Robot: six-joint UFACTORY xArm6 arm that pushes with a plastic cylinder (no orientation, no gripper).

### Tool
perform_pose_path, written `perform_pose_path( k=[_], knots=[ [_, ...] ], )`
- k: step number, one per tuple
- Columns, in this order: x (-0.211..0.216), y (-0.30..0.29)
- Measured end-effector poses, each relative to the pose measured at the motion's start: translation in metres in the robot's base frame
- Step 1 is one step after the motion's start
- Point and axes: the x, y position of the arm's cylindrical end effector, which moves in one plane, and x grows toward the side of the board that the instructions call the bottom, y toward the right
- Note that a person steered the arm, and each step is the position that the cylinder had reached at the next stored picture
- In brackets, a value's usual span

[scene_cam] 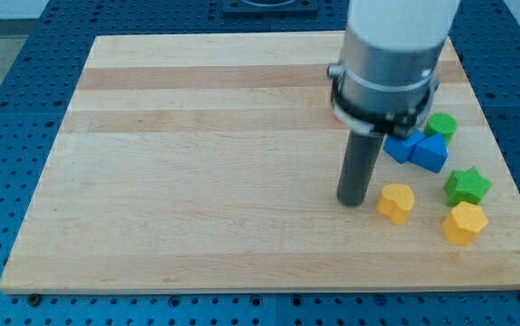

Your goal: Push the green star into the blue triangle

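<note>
My tip [351, 201], a bare rod with no gripper to open or close, rests on the worktop [197, 181]; the green star [467, 186] lies at three o'clock, the blue triangle [430, 152] at its eleven

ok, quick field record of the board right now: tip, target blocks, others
tip: my tip on the wooden board, at the view's left of the yellow heart, apart from it
green star: untouched, lower right of the blue triangle, small gap between
other blocks: blue block, green block, yellow hexagon
</note>
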Motion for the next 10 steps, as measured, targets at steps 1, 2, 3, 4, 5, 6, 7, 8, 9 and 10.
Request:
perform_pose_path(
  k=[1,2,3,4,5,6,7,8,9,10],
  knots=[
    [0.045,0.048],
    [0.059,0.125],
    [0.059,0.188],
    [0.025,0.198],
    [0.022,0.178],
    [0.001,0.153],
    [-0.012,0.142],
    [-0.027,0.132],
    [-0.046,0.123],
    [-0.031,0.142]
  ],
)
